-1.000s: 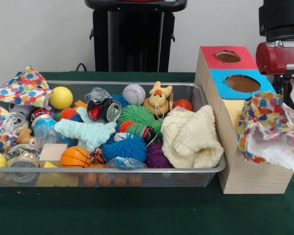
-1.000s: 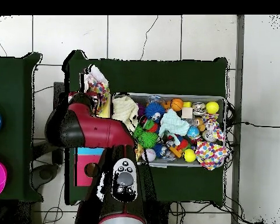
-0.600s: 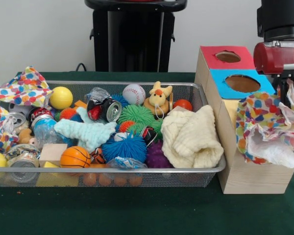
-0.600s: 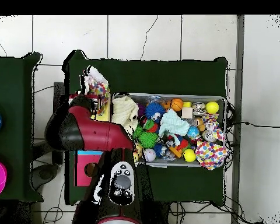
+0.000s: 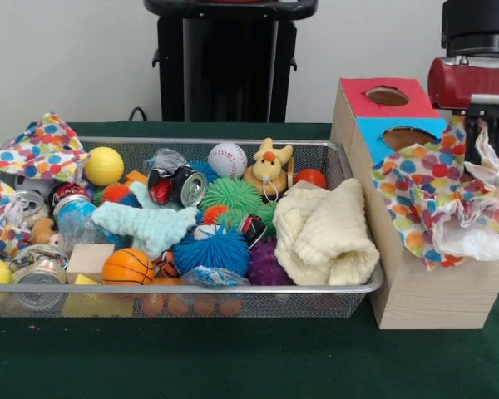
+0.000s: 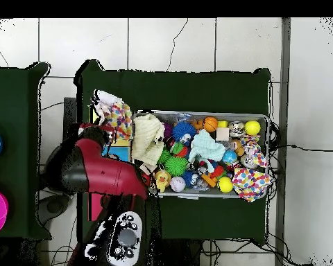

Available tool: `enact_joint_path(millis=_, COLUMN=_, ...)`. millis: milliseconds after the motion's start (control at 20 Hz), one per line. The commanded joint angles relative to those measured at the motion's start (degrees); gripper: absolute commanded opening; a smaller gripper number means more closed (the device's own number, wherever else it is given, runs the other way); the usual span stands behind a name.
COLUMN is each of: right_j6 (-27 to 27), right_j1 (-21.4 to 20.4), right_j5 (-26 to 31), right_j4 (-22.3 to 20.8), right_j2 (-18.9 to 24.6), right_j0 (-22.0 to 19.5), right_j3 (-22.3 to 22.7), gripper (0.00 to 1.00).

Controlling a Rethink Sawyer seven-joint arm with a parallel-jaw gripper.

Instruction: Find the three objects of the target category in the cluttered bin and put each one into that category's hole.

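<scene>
**Polka-dot cloth hangs over the wooden box**

Front view: a crumpled polka-dot cloth, soft and many-coloured with a white lining, hangs from under the red arm and drapes across the wooden box, covering part of the blue panel's round hole. The red panel's hole behind it lies open. The tool itself is hidden behind the cloth, so whether its fingers are closed cannot be told. Beside the box, the wire-mesh bin holds a knitted cream cloth, a spiky blue ball, a stitched baseball, a plush yellow animal, a dented can and an orange mini basketball. A second polka-dot cloth lies over the bin's left corner. No label can be read.

Overhead view: the arm covers most of the box; the held cloth shows at the box's end, close to the cream cloth. The green counter shows along both long sides of the bin.
</scene>
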Motion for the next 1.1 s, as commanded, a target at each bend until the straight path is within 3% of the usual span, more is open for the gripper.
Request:
enact_joint_path(millis=50, right_j6=20.2, right_j1=2.0, right_j5=6.2, right_j4=9.1, right_j2=-6.7, right_j0=6.8, right_j3=4.1, gripper=0.0)
enact_joint_path(millis=300, right_j6=22.2, right_j1=1.3, right_j5=13.3, right_j4=11.1, right_j2=-10.8, right_j0=11.3, right_j3=3.0, gripper=0.0)
enact_joint_path(millis=550, right_j6=22.5, right_j1=-1.1, right_j5=15.2, right_j4=10.9, right_j2=-7.8, right_j0=10.1, right_j3=3.3, gripper=0.0)
enact_joint_path(millis=700, right_j6=21.0, right_j1=-3.9, right_j5=15.9, right_j4=10.2, right_j2=-3.5, right_j0=7.1, right_j3=4.4, gripper=0.0)
enact_joint_path(millis=800, right_j6=15.1, right_j1=-5.2, right_j5=14.3, right_j4=7.5, right_j2=2.5, right_j0=1.6, right_j3=4.6, gripper=0.0)
enact_joint_path(millis=900, right_j6=10.7, right_j1=-5.4, right_j5=16.3, right_j4=5.7, right_j2=5.3, right_j0=-1.6, right_j3=2.9, gripper=0.0)
enact_joint_path(millis=1100, right_j6=5.5, right_j1=-5.5, right_j5=20.0, right_j4=0.8, right_j2=5.0, right_j0=-4.6, right_j3=-1.4, gripper=0.0)
